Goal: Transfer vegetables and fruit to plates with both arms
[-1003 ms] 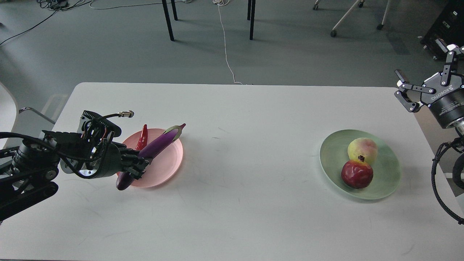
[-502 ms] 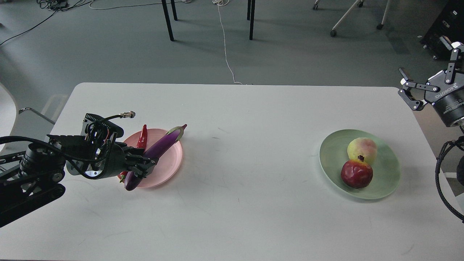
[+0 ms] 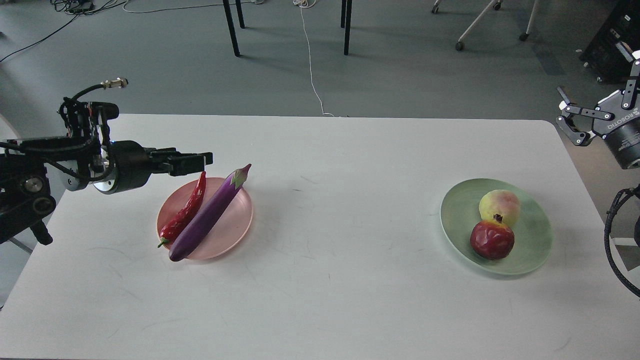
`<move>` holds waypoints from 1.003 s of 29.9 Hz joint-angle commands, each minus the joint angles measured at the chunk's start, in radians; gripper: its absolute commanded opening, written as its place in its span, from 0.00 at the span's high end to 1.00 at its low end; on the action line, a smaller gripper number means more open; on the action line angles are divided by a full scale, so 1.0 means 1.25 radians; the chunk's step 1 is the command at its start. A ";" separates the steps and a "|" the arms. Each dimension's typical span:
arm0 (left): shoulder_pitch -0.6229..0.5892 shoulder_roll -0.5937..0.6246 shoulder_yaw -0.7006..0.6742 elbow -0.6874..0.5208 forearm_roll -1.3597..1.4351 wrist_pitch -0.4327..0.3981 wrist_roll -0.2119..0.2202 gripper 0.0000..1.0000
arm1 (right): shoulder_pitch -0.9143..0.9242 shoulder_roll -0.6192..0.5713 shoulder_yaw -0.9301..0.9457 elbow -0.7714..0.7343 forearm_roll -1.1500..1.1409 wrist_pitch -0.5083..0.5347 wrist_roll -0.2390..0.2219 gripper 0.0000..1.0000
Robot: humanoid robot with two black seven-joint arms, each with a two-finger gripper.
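Eggplant [image 3: 207, 215] and chili [image 3: 185, 212] lie on the pink plate [image 3: 235, 230]; left pincer [image 3: 202, 160] empty, its spread unclear; right pincer [image 3: 575, 122] open, empty; retract both clear of the desk [image 3: 325, 300].

I am working in what looks like a lab or test room, not a home. Beyond the far edge of the white table [image 3: 320, 300] the floor [image 3: 400, 75] is plain grey, with loose cables [image 3: 311, 60] trailing across it. Black furniture legs [image 3: 231, 27] stand past the middle of the far edge, a wheeled chair base [image 3: 480, 25] past the far right, and black equipment [image 3: 612, 40] sits near it.
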 commanded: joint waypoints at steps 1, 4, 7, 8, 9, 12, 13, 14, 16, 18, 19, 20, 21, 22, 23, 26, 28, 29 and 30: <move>-0.006 -0.013 -0.065 0.055 -0.203 0.001 0.002 0.03 | 0.005 0.007 0.035 -0.026 0.001 0.000 0.000 0.02; -0.017 -0.098 -0.159 0.147 -0.461 0.008 0.010 0.02 | 0.009 0.011 0.049 -0.058 0.001 0.000 0.000 0.02; -0.022 -0.172 -0.222 0.221 -0.651 0.023 0.011 0.02 | 0.026 0.013 0.049 -0.079 0.005 0.000 0.000 0.02; -0.022 -0.188 -0.233 0.243 -0.699 0.028 0.002 0.02 | 0.029 0.014 0.050 -0.086 0.006 0.000 0.000 0.02; -0.023 -0.202 -0.244 0.267 -0.752 0.034 0.001 0.02 | 0.029 0.019 0.051 -0.092 0.011 0.000 0.000 0.02; -0.023 -0.251 -0.266 0.332 -0.875 0.025 0.001 0.02 | 0.031 0.044 0.062 -0.122 0.012 0.000 0.000 0.02; -0.023 -0.268 -0.266 0.348 -0.907 0.023 0.001 0.02 | 0.033 0.050 0.072 -0.135 0.013 0.000 0.000 0.02; -0.022 -0.286 -0.267 0.363 -0.930 0.021 0.001 0.02 | 0.037 0.056 0.079 -0.148 0.015 0.000 0.000 0.02; -0.022 -0.318 -0.269 0.405 -0.962 0.010 -0.003 0.02 | 0.042 0.073 0.087 -0.178 0.015 0.000 0.000 0.02; -0.022 -0.361 -0.274 0.449 -0.994 0.003 -0.028 0.02 | 0.043 0.099 0.089 -0.204 0.016 0.000 0.000 0.02; -0.022 -0.380 -0.278 0.465 -1.005 0.003 -0.047 0.02 | 0.043 0.111 0.091 -0.213 0.017 0.000 0.000 0.02; -0.022 -0.399 -0.283 0.480 -1.015 0.003 -0.071 0.02 | 0.043 0.130 0.095 -0.225 0.021 0.000 0.000 0.02; -0.021 -0.412 -0.286 0.491 -1.019 0.003 -0.091 0.02 | 0.043 0.146 0.103 -0.233 0.035 0.000 0.000 0.02; -0.021 -0.424 -0.287 0.499 -1.020 0.005 -0.109 0.02 | 0.043 0.169 0.110 -0.242 0.060 0.000 0.000 0.02; -0.021 -0.434 -0.288 0.507 -1.020 0.003 -0.124 0.02 | 0.043 0.190 0.115 -0.251 0.086 0.000 -0.001 0.02; -0.019 -0.457 -0.290 0.526 -1.021 0.006 -0.154 0.02 | 0.051 0.235 0.130 -0.256 0.159 0.000 -0.061 0.02; -0.022 -0.467 -0.292 0.534 -1.026 0.009 -0.170 0.02 | 0.076 0.262 0.135 -0.256 0.173 0.000 -0.076 0.02; -0.022 -0.471 -0.296 0.534 -1.035 0.011 -0.177 0.02 | 0.091 0.279 0.135 -0.257 0.173 0.000 -0.076 0.02; -0.019 -0.472 -0.299 0.534 -1.045 0.012 -0.185 0.02 | 0.107 0.293 0.136 -0.258 0.173 0.000 -0.076 0.02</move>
